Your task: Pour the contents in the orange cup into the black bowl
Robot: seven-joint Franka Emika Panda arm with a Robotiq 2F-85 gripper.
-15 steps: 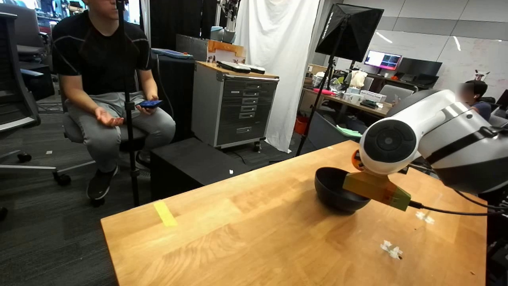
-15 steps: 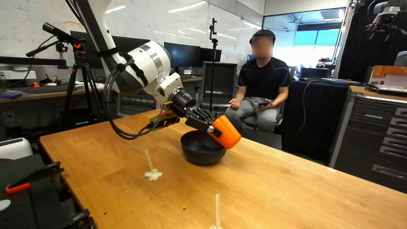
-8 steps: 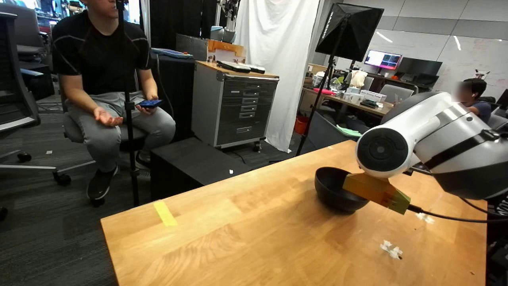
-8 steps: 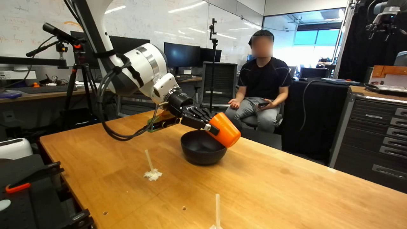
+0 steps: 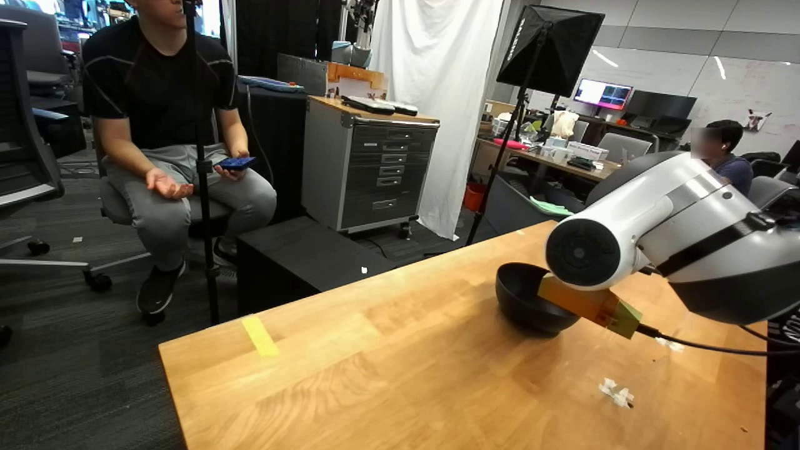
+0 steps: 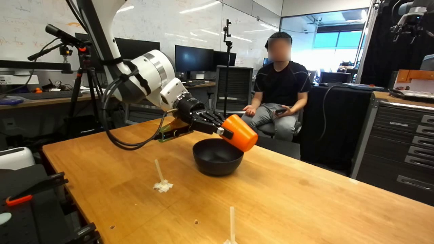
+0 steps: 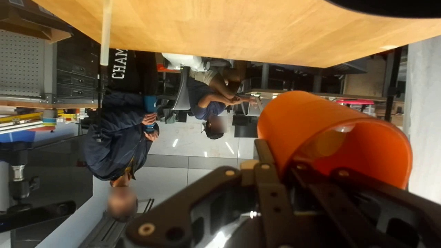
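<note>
Though aslant, one orange cup (image 6: 242, 133), wall tight between two fingers (image 7: 264, 155) of one tool (image 6: 226, 129), near one black bowl (image 6: 217, 167).

In an exterior view, the bowl (image 6: 217, 164) stands on the table (image 6: 291, 203). My gripper (image 6: 225, 126) holds the cup (image 6: 242, 134) tilted, base lower than mouth, in front of the right part of the bowl's rim; whether over the bowl or beside it, I cannot tell. A rod (image 6: 158, 171) stands on the table, left of the bowl and forward; a second rod (image 6: 232, 222) is farther forward. Beyond the table sits a person (image 6: 279, 88), a drawer cabinet (image 6: 383, 145) well to the right.
</note>
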